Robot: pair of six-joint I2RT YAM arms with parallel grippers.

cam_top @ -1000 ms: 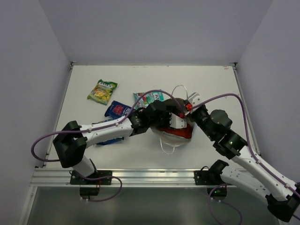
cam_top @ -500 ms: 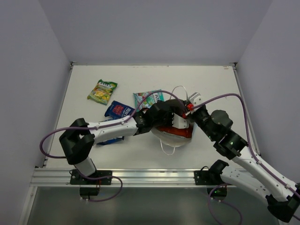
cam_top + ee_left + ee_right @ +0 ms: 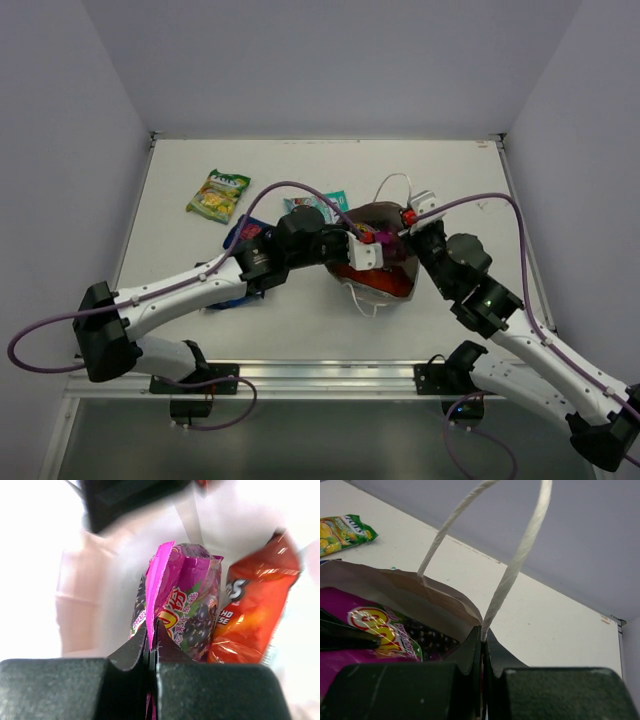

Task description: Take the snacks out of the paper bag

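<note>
The paper bag [image 3: 392, 262] stands upright mid-table, mouth facing up. My left gripper [image 3: 364, 246] is at that mouth, shut on the edge of the magenta-purple snack packet [image 3: 185, 605], which is pinched between the jaws [image 3: 151, 630]. An orange-red packet [image 3: 255, 605] lies beside it inside the bag's white interior [image 3: 100, 580]. My right gripper [image 3: 483, 632] is shut on the bag's rim, where a white cord handle [image 3: 515, 565] is attached. The magenta packet [image 3: 370, 625] shows under that rim. The yellow-green [image 3: 218, 193], teal-white [image 3: 318, 205] and dark blue [image 3: 245, 232] packets lie on the table.
The loose packets sit left of the bag and behind my left arm, which stretches across the table's left half. A second cord handle [image 3: 360, 300] lies in front of the bag. Walls close the table at back and sides.
My left gripper has shut on the magenta packet and risen from deeper in the bag, with its elbow swinging left. The right gripper has kept its hold on the bag.
</note>
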